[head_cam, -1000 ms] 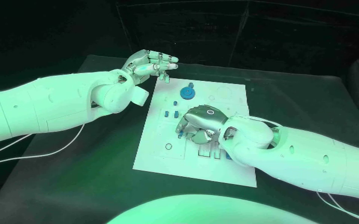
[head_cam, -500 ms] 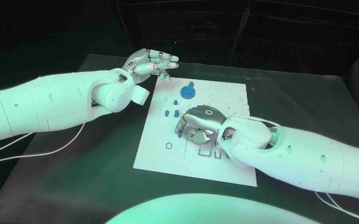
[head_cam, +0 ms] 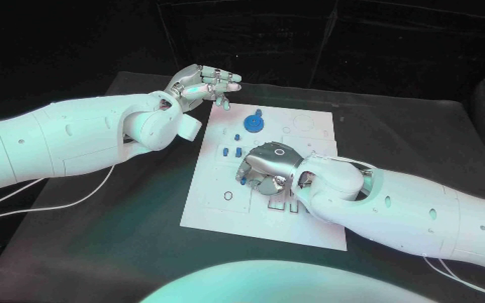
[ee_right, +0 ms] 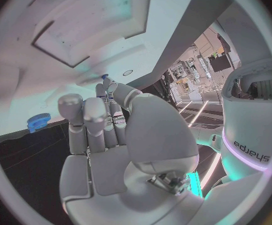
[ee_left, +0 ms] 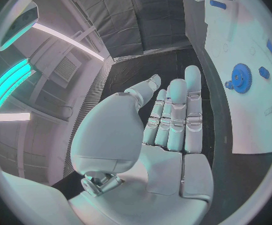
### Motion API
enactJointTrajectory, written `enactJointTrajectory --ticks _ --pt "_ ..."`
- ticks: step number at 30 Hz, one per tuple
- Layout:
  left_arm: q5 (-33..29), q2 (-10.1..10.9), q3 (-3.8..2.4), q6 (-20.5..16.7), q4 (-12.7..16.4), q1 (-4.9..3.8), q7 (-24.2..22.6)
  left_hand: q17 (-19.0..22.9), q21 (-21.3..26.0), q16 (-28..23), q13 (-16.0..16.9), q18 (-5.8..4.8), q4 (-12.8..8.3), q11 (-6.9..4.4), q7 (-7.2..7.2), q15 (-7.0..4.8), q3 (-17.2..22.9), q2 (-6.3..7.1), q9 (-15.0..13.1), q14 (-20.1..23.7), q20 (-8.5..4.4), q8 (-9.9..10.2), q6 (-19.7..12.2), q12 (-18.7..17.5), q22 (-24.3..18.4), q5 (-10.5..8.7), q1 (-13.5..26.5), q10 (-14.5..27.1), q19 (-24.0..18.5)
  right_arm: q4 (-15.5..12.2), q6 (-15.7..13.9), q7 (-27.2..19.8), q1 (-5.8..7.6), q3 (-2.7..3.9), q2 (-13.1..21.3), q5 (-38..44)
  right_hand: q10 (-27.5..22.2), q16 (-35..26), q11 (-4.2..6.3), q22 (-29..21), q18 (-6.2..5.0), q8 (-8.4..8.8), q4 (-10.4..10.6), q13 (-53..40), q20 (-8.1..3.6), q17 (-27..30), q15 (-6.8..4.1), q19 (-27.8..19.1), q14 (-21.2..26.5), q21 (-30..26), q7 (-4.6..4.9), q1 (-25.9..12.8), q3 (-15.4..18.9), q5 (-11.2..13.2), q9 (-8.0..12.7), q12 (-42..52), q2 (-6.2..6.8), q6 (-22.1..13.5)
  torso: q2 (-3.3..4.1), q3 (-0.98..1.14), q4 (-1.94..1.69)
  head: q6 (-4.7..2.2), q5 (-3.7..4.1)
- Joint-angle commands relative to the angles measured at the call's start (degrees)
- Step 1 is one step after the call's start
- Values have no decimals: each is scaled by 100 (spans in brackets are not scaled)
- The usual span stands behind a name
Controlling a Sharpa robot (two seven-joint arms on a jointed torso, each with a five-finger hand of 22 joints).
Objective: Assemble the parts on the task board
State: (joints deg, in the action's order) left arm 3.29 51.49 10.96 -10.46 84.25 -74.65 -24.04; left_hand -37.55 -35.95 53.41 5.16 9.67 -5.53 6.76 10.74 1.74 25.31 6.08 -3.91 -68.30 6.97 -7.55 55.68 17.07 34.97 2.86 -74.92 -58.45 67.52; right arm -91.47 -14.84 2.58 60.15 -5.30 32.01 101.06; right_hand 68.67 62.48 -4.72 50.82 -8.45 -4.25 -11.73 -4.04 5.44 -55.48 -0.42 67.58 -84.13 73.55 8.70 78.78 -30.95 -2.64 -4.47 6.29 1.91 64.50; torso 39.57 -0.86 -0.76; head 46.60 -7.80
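Found the right hand [head_cam: 265,170] in the middle of the head frame, knuckles up, fingers curled down onto the task board [head_cam: 313,124]. Noticed in the right wrist view a small blue part [ee_right: 105,77] right at the fingertips [ee_right: 113,88]. Could not tell whether it was pinched there or merely touched, so could not call that hand clamped or empty.

Made out more blue parts [head_cam: 230,153] just left of that hand on the board, and a blue gear [head_cam: 254,124] above it, toward the board's upper left. Spotted the same gear [ee_left: 240,78] from the left wrist camera, flat on the white plate.

Placed the left hand [head_cam: 205,85] at upper left of the frame, raised off the board's far left corner, fingers stretched out side by side with nothing in the palm. Saw the black surface [head_cam: 404,135] all round the board.

Judged the parts light, stiff and smooth plastic: unlikely to break, but small enough to slip or twist out of a loose pinch. Judged the best hold a fingertip pinch across a part's sides, low and square. Reckoned the gear better taken by its raised hub than by its teeth.
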Motion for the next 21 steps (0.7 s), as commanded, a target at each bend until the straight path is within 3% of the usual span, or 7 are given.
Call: enactJointTrajectory --ticks 1,4,6,11,16,21 --pt "-23 0 -5 75 10 -11 -34 7 37 -33 -8 77 -15 7 25 -12 -9 -6 9 40 10 18 -19 30 -8 -4 -20 27 -35 1 128 66 6 -6 -18 225 -27 -2 -11 -13 106 23 7 -6 27 14 16 -13 -58 3 16 -59 17 -22 0 8 16 -29 0 -2 -1 3 8" --pt "-23 3 -5 78 12 -11 -30 7 37 -33 -8 77 -15 7 25 -12 -9 -6 9 40 10 18 -19 30 -8 -4 -20 27 -35 5 140 59 6 -21 -35 252 -80 -30 -25 -62 97 43 16 4 38 55 27 -56 -41 -17 24 -93 35 -21 10 -32 40 -70 0 -2 -1 3 8" --pt "-23 3 -5 80 11 -12 -27 7 37 -33 -8 77 -15 7 25 -12 -9 -6 9 40 10 18 -19 30 -8 -4 -20 27 -35 -1 144 49 6 -72 -36 261 -185 -59 -55 -114 89 65 35 25 54 96 49 -100 -25 -42 44 -149 60 -21 24 -99 78 -136 1 -3 -2 6 5" --pt "-23 0 -5 92 6 -14 -15 7 37 -33 -8 77 -15 7 25 -12 -9 -6 9 40 10 18 -19 30 -8 -4 -20 27 -35 15 57 32 6 -139 -42 235 -578 -148 -155 -368 48 83 132 54 137 225 137 -276 24 -177 106 -392 238 -28 76 -276 274 -468 -4 -3 0 12 4" --pt "-23 3 -5 99 4 -15 -6 32 49 -44 -9 77 -10 7 23 -9 -23 -16 7 51 14 14 -18 42 -17 -4 -10 30 -36 7 -75 25 6 -156 -10 185 -792 -187 -191 -510 20 72 167 45 178 287 170 -363 48 -263 134 -437 349 -29 72 -261 328 -596 -5 0 4 11 4" --pt "-23 10 -5 107 4 -15 7 32 49 -44 -9 77 -10 7 23 -9 -23 -16 7 51 14 14 -18 42 -17 -4 -10 30 -36 -76 -510 -69 5 -162 116 70 -867 -216 -206 -625 -2 70 183 41 194 334 183 -426 61 -327 152 -442 415 -30 69 -246 345 -649 -4 4 3 -10 16"
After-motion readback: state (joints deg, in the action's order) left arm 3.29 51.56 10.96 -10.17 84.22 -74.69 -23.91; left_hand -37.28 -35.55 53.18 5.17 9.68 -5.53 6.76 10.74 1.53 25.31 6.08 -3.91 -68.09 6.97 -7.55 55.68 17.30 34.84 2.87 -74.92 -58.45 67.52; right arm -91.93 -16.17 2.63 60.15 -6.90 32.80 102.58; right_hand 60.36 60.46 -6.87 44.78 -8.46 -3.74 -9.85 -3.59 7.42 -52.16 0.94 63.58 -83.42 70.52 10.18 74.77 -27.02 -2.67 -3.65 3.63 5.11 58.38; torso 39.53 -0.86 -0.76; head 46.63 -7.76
